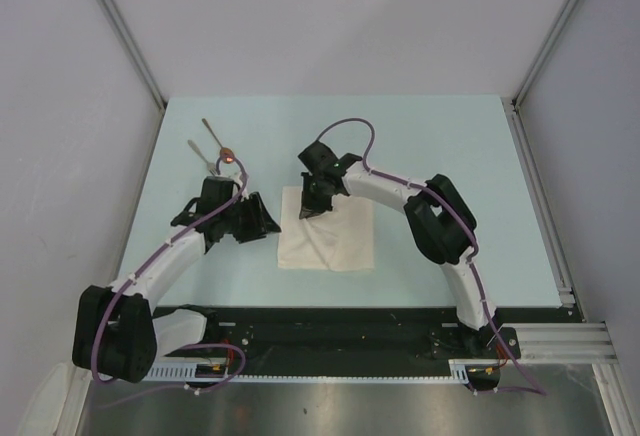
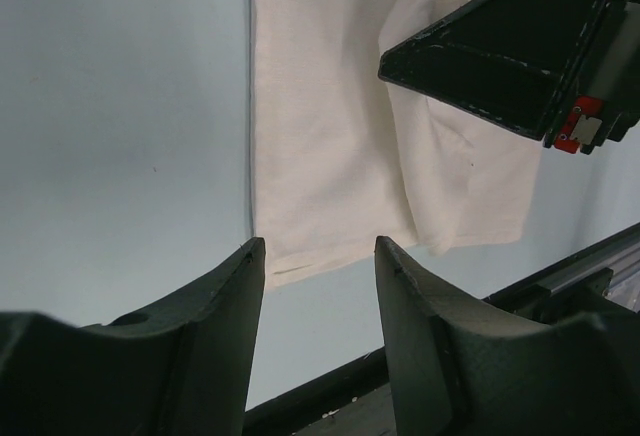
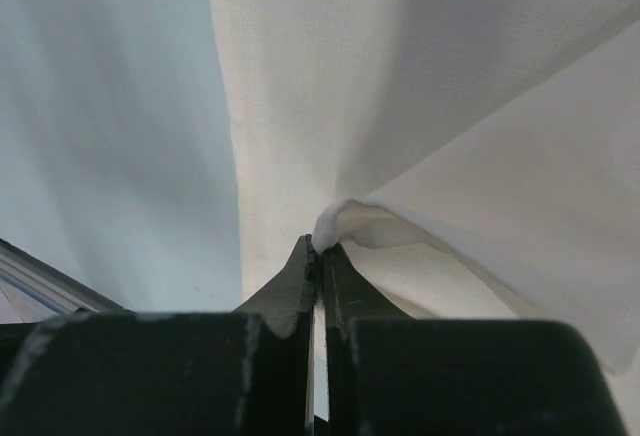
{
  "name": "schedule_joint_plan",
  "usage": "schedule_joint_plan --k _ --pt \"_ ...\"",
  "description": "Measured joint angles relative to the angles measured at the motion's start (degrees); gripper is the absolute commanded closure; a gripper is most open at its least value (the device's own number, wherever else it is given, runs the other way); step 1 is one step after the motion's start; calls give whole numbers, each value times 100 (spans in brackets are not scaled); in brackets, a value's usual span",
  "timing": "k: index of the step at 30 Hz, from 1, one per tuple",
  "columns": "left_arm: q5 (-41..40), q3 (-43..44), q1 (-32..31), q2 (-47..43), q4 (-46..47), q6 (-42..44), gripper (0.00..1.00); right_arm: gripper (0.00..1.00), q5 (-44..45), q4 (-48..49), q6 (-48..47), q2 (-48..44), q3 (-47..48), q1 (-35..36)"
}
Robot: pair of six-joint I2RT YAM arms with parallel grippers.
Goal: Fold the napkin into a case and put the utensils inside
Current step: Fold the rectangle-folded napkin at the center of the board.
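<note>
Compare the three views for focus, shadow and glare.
Top external: even light, sharp, faint shadows on the table, a glint on the spoon. Left wrist: the left gripper looms dark and soft, the napkin sharper. Right wrist: the right gripper, shut on the napkin, is blurred; shading crosses the folds.

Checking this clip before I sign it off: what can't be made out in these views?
The fork: top view, tine end too small, tight against the left arm.
The napkin: top view, far edge partly covered by the right gripper; right wrist view, edges cut off by the frame.
The spoon and fork: outside both wrist views.
</note>
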Motion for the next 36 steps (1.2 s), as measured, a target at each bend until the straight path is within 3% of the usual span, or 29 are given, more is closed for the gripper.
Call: schedule_joint_plan --k 25,36 --pt "-20 -284 0 -105 101 -35 47 100 -109 116 85 402 485 -37" --pt "-24 -284 0 -179 101 -37 47 94 -164 114 81 531 570 -39"
